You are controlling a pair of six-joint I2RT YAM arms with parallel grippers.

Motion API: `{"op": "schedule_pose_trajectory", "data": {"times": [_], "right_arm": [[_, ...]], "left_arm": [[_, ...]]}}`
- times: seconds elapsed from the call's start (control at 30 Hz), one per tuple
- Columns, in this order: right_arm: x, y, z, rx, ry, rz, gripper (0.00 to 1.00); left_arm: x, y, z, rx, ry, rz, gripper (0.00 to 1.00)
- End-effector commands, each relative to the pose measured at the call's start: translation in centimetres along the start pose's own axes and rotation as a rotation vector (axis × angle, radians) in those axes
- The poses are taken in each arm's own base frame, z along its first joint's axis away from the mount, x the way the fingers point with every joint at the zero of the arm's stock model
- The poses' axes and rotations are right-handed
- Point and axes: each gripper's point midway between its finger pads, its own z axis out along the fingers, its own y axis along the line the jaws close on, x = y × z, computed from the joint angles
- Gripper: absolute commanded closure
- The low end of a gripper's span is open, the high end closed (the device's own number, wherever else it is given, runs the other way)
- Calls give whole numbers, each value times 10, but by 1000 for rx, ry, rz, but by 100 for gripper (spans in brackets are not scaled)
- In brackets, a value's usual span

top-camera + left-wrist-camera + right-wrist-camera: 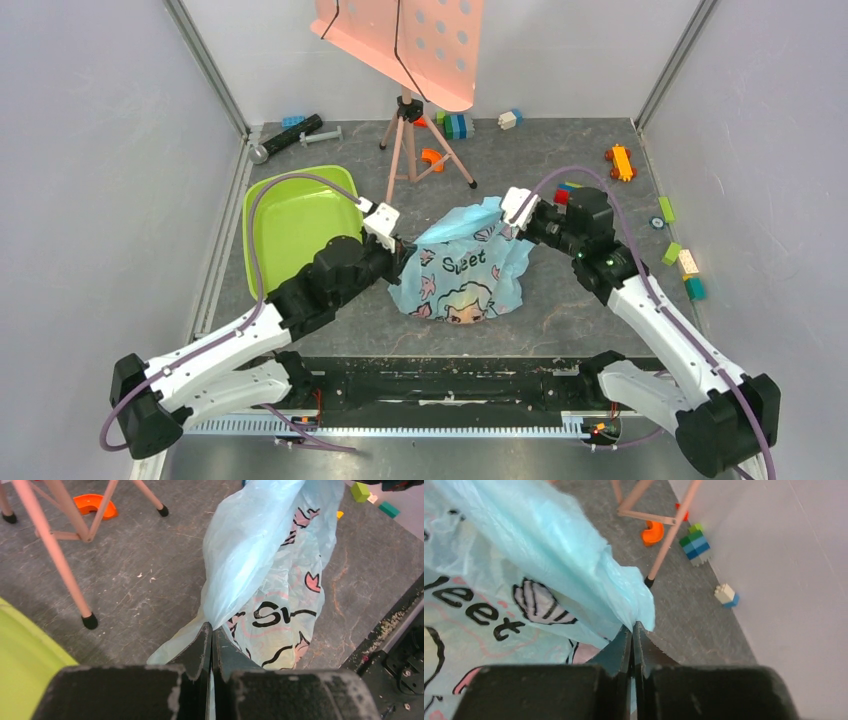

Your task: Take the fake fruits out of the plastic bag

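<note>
Grey table (560,320), with a lime tub (290,225) on the left and a pink tripod (405,140) at the back. The bag (460,270) sits mid-table just right of the tub. It's light blue, with "Sweet" and a cartoon girl's face printed on it. The lower part rests on the table and the top edge is held up between the two arms.

The left gripper (211,630) is clamped on the bag's upper left edge, jaws pretty much touching with film pinched between them. The right gripper (632,630) has the upper right corner the same way.

The fruits don't show; the film's too cloudy to tell what's inside.

Small stuff:
- an orange curved piece (432,158) by a tripod foot
- a blue-green brick stack (456,125) near the back wall
- loose bricks (680,262) along the right side
</note>
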Motion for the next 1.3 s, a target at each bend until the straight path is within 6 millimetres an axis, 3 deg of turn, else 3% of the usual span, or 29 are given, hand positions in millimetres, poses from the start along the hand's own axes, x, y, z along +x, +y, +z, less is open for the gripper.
{"op": "schedule_pose_trajectory", "data": {"times": [0.0,0.17,0.37,0.47,0.63,0.77,0.93,1.03,1.27], "right_arm": [[-3,-52,-20,395,-42,347,100],[-4,-54,-24,470,-94,639,100],[-13,-29,-14,382,-175,923,100],[-22,-21,-15,346,-241,996,100],[-38,-11,-19,274,-312,1029,100],[-46,-9,-23,251,-331,1039,100],[-57,-5,-27,200,-360,1060,100],[-59,-3,-26,183,-362,1077,100],[-64,3,-25,140,-371,1095,100]], "left_arm": [[-16,20,-10,-94,-93,-65,95],[-9,27,-16,-117,-101,-104,92],[-3,27,-19,-108,-102,-124,85],[-5,25,-21,-97,-107,-120,65],[-26,8,-25,-2,-96,-52,2],[-58,-14,-28,108,-67,54,0],[-84,-42,-18,246,-31,171,0],[-89,-57,-8,319,7,230,0],[-76,-79,22,355,115,315,0]]}}
